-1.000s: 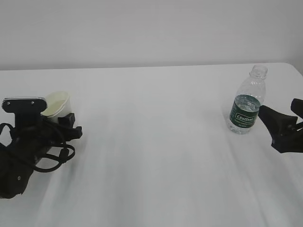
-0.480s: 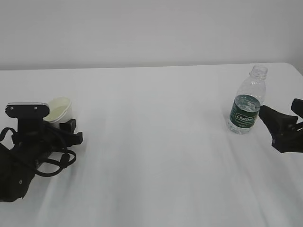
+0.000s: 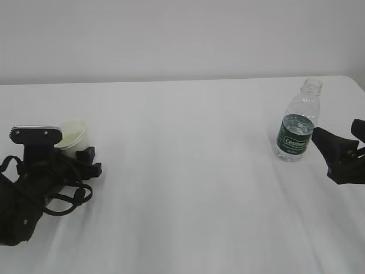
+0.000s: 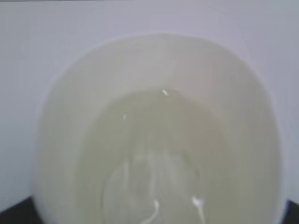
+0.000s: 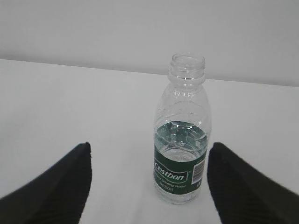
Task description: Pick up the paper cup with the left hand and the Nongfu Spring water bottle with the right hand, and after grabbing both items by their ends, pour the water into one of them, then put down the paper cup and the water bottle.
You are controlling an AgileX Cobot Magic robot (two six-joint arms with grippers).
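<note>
The paper cup [image 3: 72, 136], holding water [image 4: 154, 158], sits between the left hand's [image 3: 80, 157] jaws; we cannot tell whether they grip it. We see the bottle [image 3: 297, 121] upright beyond the wide-open right hand [image 3: 336, 154].

Soft, even, bright light washes the white cloth-covered tabletop [image 3: 188, 171], leaving only faint shadows. The cream tapered paper cup [image 4: 159, 135] fills the left wrist view, blurred, with small glints. The black fingers [image 5: 56, 186] in the right wrist view are soft-edged.

The paper cup [image 3: 72, 136] stands far left on the table [image 3: 188, 171] — the Cestbon water bottle [image 3: 297, 123] far right.
</note>
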